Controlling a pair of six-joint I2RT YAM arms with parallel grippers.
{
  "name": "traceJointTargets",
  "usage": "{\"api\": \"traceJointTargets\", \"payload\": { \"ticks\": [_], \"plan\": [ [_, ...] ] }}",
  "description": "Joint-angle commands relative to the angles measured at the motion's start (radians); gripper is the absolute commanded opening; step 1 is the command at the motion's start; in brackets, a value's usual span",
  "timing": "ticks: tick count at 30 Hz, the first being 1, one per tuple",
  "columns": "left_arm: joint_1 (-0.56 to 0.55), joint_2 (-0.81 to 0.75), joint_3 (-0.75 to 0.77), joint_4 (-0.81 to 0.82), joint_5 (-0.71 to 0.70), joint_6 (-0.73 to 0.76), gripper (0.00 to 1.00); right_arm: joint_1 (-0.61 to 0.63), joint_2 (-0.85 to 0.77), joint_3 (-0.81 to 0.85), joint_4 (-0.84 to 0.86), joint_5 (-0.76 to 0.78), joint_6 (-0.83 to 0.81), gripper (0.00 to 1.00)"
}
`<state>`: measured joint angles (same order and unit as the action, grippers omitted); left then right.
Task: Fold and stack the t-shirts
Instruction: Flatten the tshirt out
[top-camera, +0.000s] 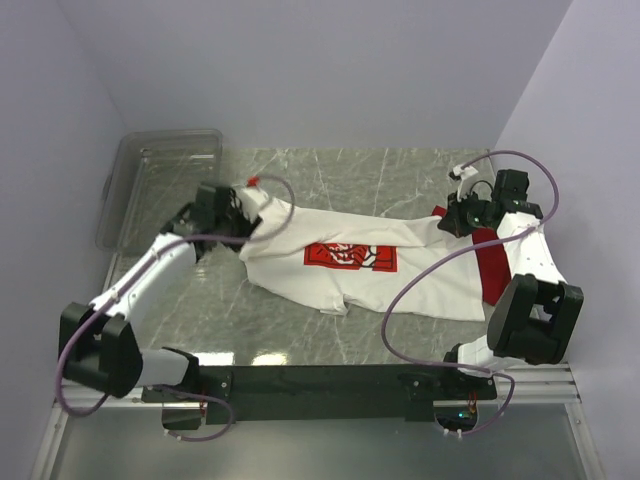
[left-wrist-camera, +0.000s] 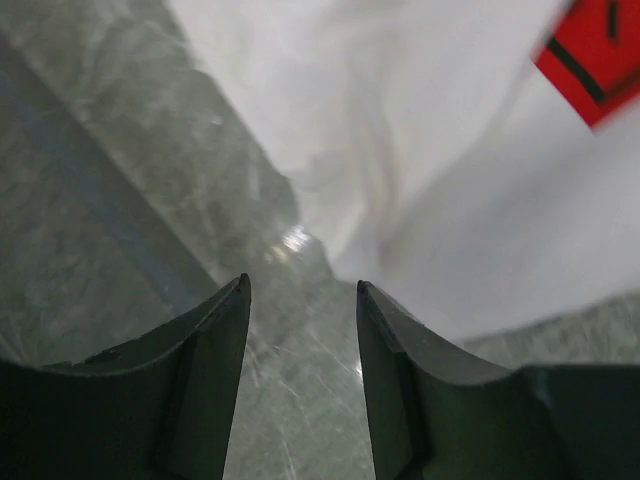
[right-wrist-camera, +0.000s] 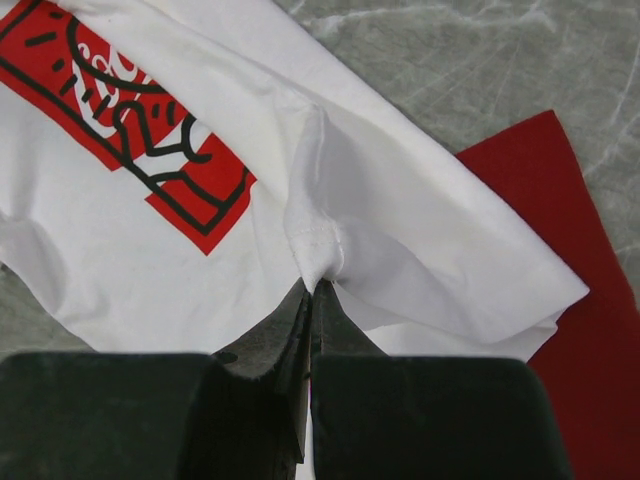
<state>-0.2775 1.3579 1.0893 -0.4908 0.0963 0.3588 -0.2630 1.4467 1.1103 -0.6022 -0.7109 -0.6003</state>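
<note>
The white t-shirt (top-camera: 330, 262) with the red square chest print (top-camera: 350, 256) lies spread across the middle of the marble table. The red t-shirt (top-camera: 491, 264) lies under its right part, showing at the right. My right gripper (right-wrist-camera: 313, 285) is shut on a pinched fold of the white shirt (right-wrist-camera: 330, 215) near its sleeve; the red shirt (right-wrist-camera: 560, 230) lies beyond. My left gripper (left-wrist-camera: 303, 285) is open and empty well above the table, at the white shirt's left edge (left-wrist-camera: 420, 180). In the top view it (top-camera: 238, 222) sits at the shirt's far-left corner.
A clear plastic bin (top-camera: 160, 180) stands at the back left of the table. Grey walls close the left, back and right sides. Bare marble (top-camera: 200, 310) shows in front of the shirts, up to the black front rail.
</note>
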Motion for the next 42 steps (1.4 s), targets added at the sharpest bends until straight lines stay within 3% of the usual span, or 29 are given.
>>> {"api": "traceJointTargets", "payload": {
  "ticks": [1,5,11,21,24,28,32,35,40,42],
  "plan": [
    [-0.109,-0.111,-0.170,0.092,-0.049,0.216,0.52,0.011,0.035,0.080,-0.059,-0.033,-0.099,0.00],
    [-0.172,-0.138,-0.255,0.153,-0.093,0.160,0.54,0.013,0.053,0.100,-0.028,-0.030,-0.061,0.00],
    [-0.207,-0.007,-0.230,0.185,-0.219,0.063,0.62,0.013,0.058,0.085,-0.015,-0.053,-0.035,0.00],
    [-0.213,0.121,-0.178,0.198,-0.378,-0.055,0.56,0.011,0.057,0.063,-0.013,-0.059,-0.042,0.00],
    [-0.212,0.136,-0.166,0.212,-0.406,-0.081,0.52,0.011,0.057,0.063,-0.016,-0.064,-0.041,0.00],
    [-0.212,0.176,-0.135,0.193,-0.389,-0.089,0.36,0.011,0.052,0.056,-0.018,-0.062,-0.044,0.00],
    [-0.207,0.188,-0.114,0.196,-0.394,-0.112,0.29,0.011,0.046,0.049,-0.019,-0.055,-0.050,0.00],
    [-0.207,0.179,-0.089,0.173,-0.380,-0.139,0.34,0.010,0.046,0.046,-0.021,-0.056,-0.052,0.00],
    [-0.206,0.133,-0.100,0.130,-0.316,-0.198,0.53,0.010,0.046,0.042,-0.015,-0.055,-0.050,0.00],
    [-0.206,0.121,-0.117,0.117,-0.311,-0.213,0.55,0.008,0.049,0.042,-0.013,-0.058,-0.049,0.00]
  ]
}}
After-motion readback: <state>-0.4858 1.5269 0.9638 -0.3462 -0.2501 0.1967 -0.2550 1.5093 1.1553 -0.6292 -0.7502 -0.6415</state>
